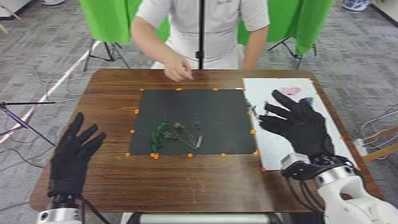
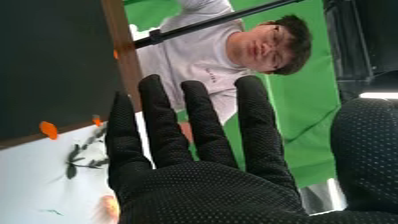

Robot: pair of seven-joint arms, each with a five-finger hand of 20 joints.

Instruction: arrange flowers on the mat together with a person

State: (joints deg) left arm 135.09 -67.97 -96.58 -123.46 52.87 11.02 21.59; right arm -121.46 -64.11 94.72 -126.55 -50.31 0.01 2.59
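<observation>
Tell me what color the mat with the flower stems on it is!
The mat is dark gray, nearly black. It shows best in the head view.

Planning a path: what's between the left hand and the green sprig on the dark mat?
Head view: brown tabletop, then orange markers along the edge of the dark mat.

The surface [image 1: 107, 185] is brown wood, smooth with a faint sheen. At centre, the dark mat [image 1: 182, 107] looks flat and matt; the white sheet [image 1: 274, 150] at right looks smooth. Black fabric covers the left hand [image 1: 67, 172] and right hand [image 1: 306, 127], dotted and grainy in the wrist view. Green cloth [image 1: 107, 22] hangs at upper left, softly creased.
</observation>
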